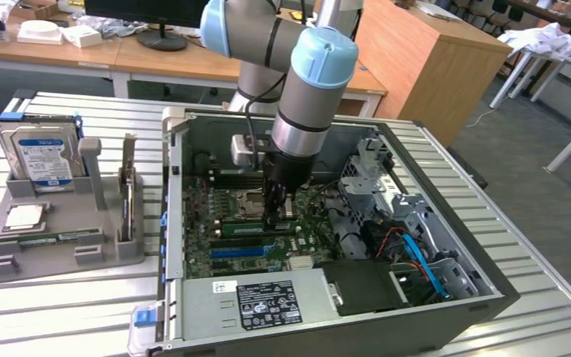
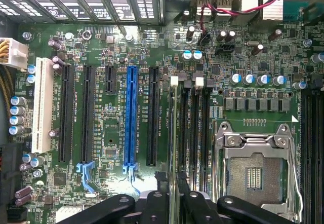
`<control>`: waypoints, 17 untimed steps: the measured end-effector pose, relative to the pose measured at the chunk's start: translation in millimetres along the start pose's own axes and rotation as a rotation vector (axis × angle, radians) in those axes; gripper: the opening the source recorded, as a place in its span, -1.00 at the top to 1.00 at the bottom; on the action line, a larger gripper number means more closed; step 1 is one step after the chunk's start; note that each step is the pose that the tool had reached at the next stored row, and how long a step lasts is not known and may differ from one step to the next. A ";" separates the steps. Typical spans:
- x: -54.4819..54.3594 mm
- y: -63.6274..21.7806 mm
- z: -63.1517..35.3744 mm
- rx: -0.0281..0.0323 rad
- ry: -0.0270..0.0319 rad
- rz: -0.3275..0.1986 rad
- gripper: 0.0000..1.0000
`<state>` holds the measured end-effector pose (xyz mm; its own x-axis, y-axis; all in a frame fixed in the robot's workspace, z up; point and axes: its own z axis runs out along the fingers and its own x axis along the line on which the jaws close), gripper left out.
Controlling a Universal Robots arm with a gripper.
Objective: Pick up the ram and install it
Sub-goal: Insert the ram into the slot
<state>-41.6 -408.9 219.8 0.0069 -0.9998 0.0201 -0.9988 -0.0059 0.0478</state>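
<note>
1. Pincer (image 2: 174, 183), black, on the arm reaching down into the open computer case (image 1: 484, 297). Its fingers (image 2: 195, 196) stand narrowly apart, one on each side of item 2, not clamped on it.
2. Ram (image 2: 175, 133), thin green stick seen edge-on. It stands upright in a memory slot of the motherboard (image 2: 116, 46), directly between the pincer's fingers and running away from them along the slot.
3. Empty black memory slots, just beside the ram, parallel to it.
4. Processor socket (image 2: 253, 171) with silver metal frame, near the pincer, past those memory slots.
5. Blue expansion slot (image 2: 130, 115), on the pincer's other side, among long black slots; a white slot (image 2: 42, 107) lies farthest out.
6. Power supply (image 1: 256, 301), labelled, inside the case, well short of the pincer toward the exterior camera.
7. Grey holder (image 1: 57, 245) on the table (image 1: 68, 312), well apart from the pincer, outside the case; a hard drive (image 1: 39, 156) stands upright in it.
</note>
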 end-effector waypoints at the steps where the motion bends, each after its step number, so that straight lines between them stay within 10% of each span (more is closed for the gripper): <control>1: 0.0 0.0 -1.1 0.0001 -0.0001 0.000 0.60; 11: -3.5 -0.6 -11.6 0.0000 0.0000 0.000 0.76; 17: -3.3 -26.7 -12.3 -0.0139 0.0000 -0.001 0.80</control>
<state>-14.4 -405.2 230.7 0.0075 -0.9998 0.0201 -0.9981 -0.0062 0.0617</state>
